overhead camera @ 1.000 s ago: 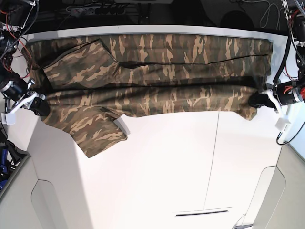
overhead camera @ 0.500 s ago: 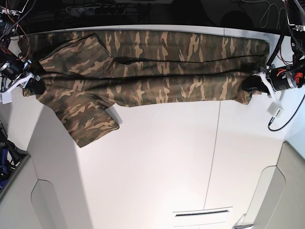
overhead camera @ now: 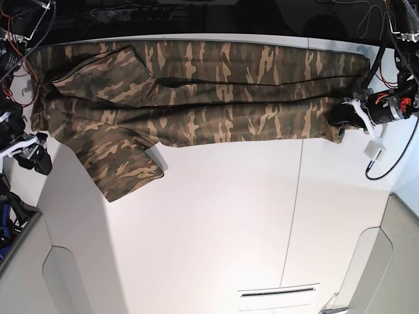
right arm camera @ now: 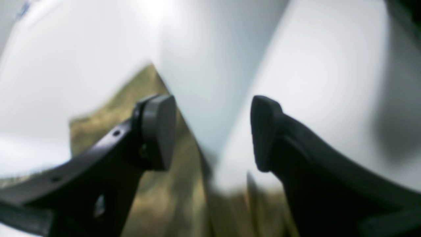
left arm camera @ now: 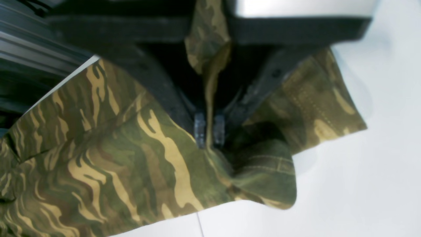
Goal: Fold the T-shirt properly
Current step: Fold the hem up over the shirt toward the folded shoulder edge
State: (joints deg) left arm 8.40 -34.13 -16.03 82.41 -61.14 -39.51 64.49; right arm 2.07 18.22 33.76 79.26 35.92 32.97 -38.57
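Table [overhead camera: 216,229]: I see bare white surface across the near half, with a seam running up toward one o'clock.
T-shirt [overhead camera: 196,98]: it lies folded lengthwise in a long band along the far edge, from ten to two o'clock, one sleeve spilling nearer at eight o'clock.
Right gripper [right arm camera: 212,131]: fingers spread wide with nothing between them, off the cloth at nine o'clock.
Left gripper [left arm camera: 209,126]: pads pressed together on a pinch of hem at two o'clock.
Risk: I judge that with one end free, any pull from the left arm could drag the band askew and undo the crease.
Far: dark clutter and cables beyond the table.
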